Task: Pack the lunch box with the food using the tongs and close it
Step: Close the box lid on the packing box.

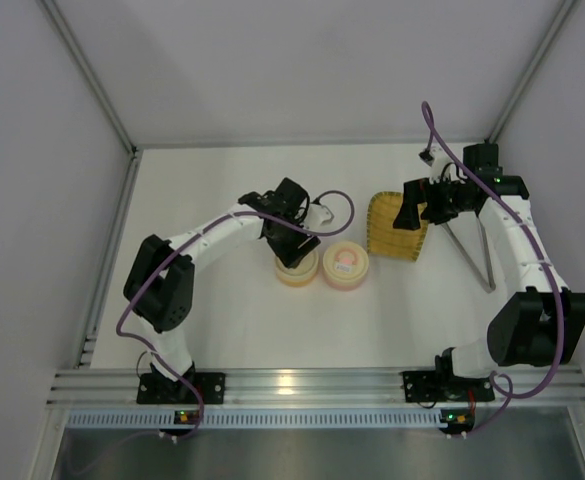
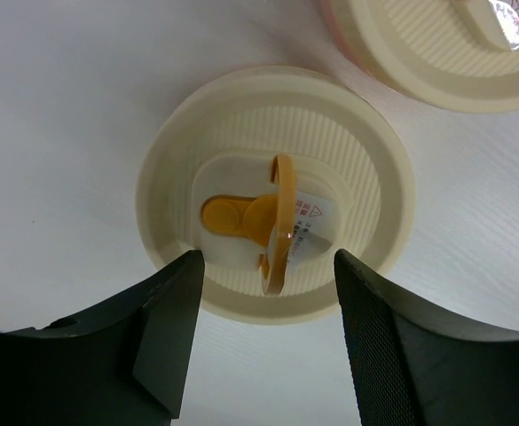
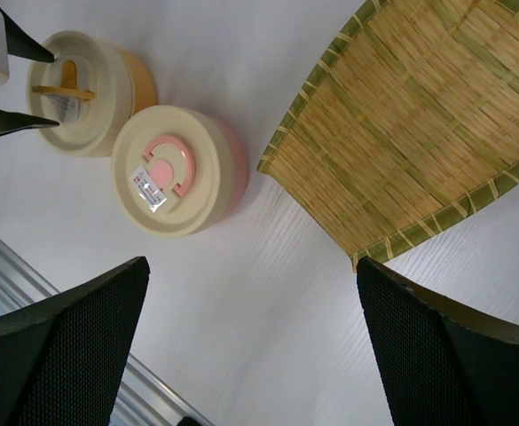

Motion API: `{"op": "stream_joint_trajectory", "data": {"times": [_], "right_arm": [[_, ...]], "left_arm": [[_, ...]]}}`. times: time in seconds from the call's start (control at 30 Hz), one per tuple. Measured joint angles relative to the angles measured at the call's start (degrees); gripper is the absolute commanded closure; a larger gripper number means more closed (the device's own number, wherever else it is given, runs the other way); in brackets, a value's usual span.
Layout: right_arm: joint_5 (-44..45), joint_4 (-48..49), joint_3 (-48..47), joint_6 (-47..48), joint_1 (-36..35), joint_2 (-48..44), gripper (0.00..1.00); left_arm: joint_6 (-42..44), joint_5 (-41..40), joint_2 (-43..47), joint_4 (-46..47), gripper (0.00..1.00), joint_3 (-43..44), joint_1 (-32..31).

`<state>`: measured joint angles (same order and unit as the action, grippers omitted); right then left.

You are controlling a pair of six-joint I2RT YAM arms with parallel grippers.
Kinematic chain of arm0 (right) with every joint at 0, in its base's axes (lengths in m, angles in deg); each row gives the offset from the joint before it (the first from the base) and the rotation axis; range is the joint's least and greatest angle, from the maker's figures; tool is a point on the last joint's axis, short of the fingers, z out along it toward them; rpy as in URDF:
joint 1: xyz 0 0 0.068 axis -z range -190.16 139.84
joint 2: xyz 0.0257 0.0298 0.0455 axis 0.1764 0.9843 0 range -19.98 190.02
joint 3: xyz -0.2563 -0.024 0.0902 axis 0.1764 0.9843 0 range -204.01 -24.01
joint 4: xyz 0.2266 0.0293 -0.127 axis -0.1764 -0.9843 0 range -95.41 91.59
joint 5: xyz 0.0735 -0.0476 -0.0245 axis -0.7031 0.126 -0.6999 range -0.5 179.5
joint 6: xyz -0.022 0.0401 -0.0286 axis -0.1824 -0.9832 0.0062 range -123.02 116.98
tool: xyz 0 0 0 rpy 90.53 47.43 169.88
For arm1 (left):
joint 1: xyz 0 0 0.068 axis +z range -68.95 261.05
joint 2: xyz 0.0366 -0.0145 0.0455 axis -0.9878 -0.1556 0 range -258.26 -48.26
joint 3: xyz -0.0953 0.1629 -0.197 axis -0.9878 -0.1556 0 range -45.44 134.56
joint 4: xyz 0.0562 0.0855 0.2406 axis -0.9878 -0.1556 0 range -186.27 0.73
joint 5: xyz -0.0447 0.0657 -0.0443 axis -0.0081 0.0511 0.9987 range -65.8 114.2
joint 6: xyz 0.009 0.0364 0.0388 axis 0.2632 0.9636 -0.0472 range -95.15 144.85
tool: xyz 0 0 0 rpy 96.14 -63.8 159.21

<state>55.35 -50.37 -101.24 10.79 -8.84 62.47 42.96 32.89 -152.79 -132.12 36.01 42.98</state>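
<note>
Glossy ribbed plastic lid [image 2: 241, 133], woven bamboo tray [image 3: 428, 124], smooth matt table [image 2: 64, 133]

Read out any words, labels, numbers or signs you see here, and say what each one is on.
Sticker on the yellow-handled lid: a red triangle sign and small print, too blurred to read.
Sticker on the pink-handled lid: reddish print, too small to read.
No other text shows.
</note>
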Motion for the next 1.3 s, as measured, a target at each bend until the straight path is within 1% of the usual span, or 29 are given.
{"op": "stream_joint_trajectory", "data": {"times": [0.1,0.2,0.4,0.6,0.87,1.13,1.3], "right_arm": [[-0.1,0.0,0.0,0.0,0.0,0.0,0.01],[-0.2,0.0,0.0,0.0,0.0,0.0,0.01],[-0.3,0.0,0.0,0.0,0.0,0.0,0.01],[-0.5,0.0,0.0,0.0,0.0,0.0,0.01],[-0.7,0.0,0.0,0.0,0.0,0.0,0.01],[-0.7,0.0,0.0,0.0,0.0,0.0,0.0],[-0.7,0.0,0.0,0.0,0.0,0.0,0.01]], "left_arm": [[0.0,0.0,0.0,-2.5,0.34,2.0,0.0],[0.0,0.0,0.0,-4.4,0.36,5.7,-0.1],[2.7,-0.1,1.0,-6.8,0.47,10.0,-0.1],[6.1,2.1,1.0,-10.7,0.52,10.3,-0.1],[8.0,3.9,-0.2,-12.2,0.53,10.3,-0.2],[6.1,1.7,-2.0,-11.0,0.52,10.3,-0.6],[6.0,1.5,-2.1,-10.6,0.54,10.3,-0.8]]}}
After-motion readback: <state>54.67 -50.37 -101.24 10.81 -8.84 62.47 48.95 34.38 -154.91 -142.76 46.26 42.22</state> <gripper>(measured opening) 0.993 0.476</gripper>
